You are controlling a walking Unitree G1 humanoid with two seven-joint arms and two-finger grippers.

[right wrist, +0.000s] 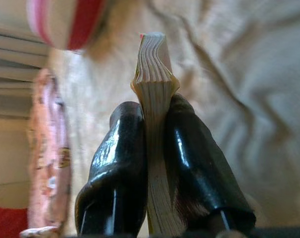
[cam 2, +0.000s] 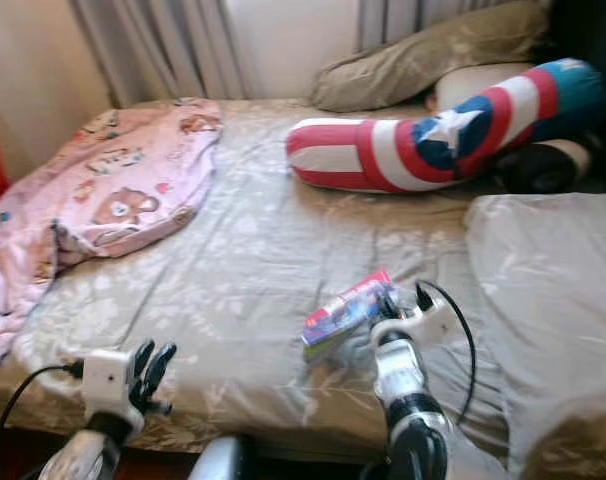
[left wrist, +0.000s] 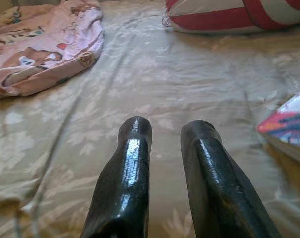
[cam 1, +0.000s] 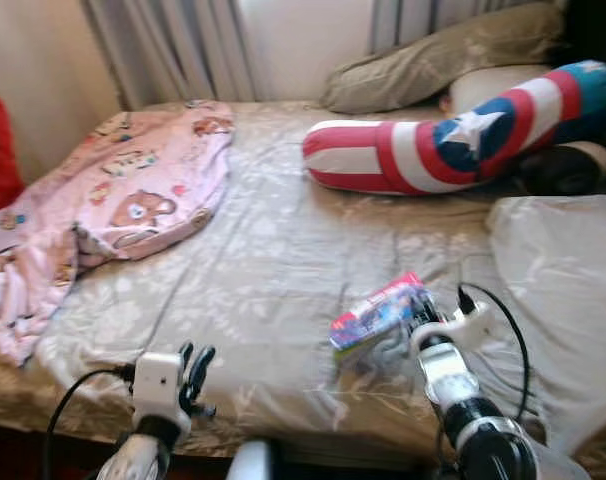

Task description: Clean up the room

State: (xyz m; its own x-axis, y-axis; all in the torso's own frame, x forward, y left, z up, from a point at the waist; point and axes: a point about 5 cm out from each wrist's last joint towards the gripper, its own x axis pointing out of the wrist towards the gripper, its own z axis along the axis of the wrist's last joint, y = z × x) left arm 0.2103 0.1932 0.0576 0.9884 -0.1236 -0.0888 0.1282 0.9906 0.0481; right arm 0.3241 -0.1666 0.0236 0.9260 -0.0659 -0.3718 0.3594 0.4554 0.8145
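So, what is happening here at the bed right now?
The robot stands at the foot of a bed and is tidying. Its right gripper is shut on a colourful book, pinching the page edges between both fingers, with the book low over the beige sheet. The left gripper hovers above the sheet with a small gap between its fingers, holding nothing. A pink bear-print blanket lies crumpled on the robot's left, and a red, white and blue star bolster pillow lies near the head of the bed.
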